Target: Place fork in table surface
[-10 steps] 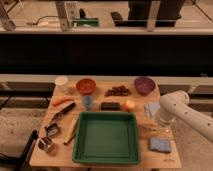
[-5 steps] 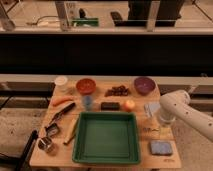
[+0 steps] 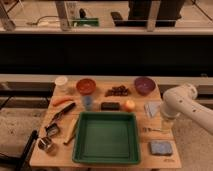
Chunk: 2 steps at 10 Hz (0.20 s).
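At the left edge of the table surface (image 3: 165,162) lie a carrot (image 3: 62,100), a long black-handled utensil (image 3: 62,112) and some metal cups (image 3: 48,139). A pale cup (image 3: 61,83) stands at the back corner, with an orange bowl (image 3: 86,86) beside it. The green tray (image 3: 106,137) fills the middle front, and it looks bare inside. Behind it sit a small blue cup (image 3: 88,102), a dark block (image 3: 110,106), an orange fruit (image 3: 129,105), a heap of dark bits (image 3: 117,90) and a purple bowl (image 3: 144,85).

Right of the tray, the fork (image 3: 154,130) lies flat on the wood, just beside the tray's right wall, with a blue sponge (image 3: 161,147) in front of it. The white arm (image 3: 186,107) comes in from the right, and the gripper (image 3: 167,122) hangs at its end well above the table. I cannot tell whether it is spread or closed, but it does not have hold of the fork.

The fork seems to be on the table already, and the gripper does not have hold of the thin metal, so lifting away should not drag the fork off the near right edge, or knock it against the tray wall or the sponge.
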Tool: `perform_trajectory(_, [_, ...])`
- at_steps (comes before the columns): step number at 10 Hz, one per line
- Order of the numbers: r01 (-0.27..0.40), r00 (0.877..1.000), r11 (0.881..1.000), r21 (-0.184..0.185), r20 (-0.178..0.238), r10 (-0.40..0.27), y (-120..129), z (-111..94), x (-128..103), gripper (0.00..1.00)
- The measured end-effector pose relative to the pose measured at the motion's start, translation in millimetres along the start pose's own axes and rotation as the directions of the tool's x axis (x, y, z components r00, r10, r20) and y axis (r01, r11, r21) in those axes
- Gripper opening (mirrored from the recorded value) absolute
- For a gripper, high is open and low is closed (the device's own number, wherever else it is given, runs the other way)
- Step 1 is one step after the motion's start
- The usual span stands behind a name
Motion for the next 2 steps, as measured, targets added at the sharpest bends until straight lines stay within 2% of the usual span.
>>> perform_trajectory(2, [-0.006, 1.000, 0.999, 0.045, 0.007, 0.006, -4.7, -29.3, -0.8, 0.80])
